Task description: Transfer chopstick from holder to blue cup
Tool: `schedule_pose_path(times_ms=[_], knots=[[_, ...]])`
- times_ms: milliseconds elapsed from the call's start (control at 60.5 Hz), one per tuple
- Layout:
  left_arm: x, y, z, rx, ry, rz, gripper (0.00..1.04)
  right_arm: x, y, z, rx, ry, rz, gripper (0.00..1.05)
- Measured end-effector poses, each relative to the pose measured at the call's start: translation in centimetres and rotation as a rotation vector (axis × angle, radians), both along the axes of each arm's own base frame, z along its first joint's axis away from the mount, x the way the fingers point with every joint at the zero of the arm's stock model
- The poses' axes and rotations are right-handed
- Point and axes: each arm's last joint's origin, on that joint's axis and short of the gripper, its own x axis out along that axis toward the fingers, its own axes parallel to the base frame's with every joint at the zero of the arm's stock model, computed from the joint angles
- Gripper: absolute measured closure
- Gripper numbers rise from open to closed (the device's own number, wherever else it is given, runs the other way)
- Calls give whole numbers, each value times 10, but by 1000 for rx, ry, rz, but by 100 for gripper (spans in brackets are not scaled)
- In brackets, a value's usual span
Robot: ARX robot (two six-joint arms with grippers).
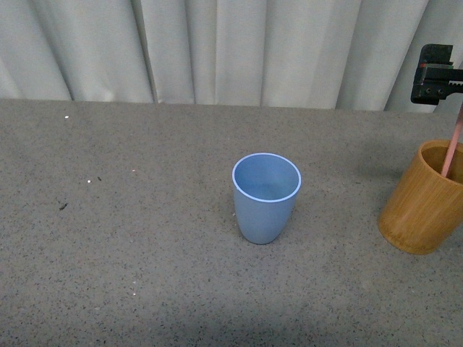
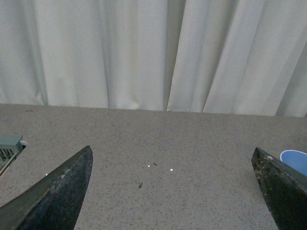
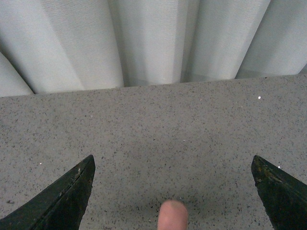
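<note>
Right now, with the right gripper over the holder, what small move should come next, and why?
Probably close the right gripper on the chopstick, perhaps after easing down a little. Its jaws stand wide open with the pink tip showing between them, not gripped, and the chopstick's lower end sits in the holder. The blue cup stands empty.
</note>
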Motion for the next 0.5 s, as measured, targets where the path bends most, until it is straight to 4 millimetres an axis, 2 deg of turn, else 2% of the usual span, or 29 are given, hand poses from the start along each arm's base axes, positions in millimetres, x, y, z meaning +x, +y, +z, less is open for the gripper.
schedule_pose_path(times_ms=[347,496], knots=[[0,0,0,0,0,0,7,12,7,-9,4,11,2,10],[0,0,0,0,0,0,7,12,12,-10,14,4,4,32]])
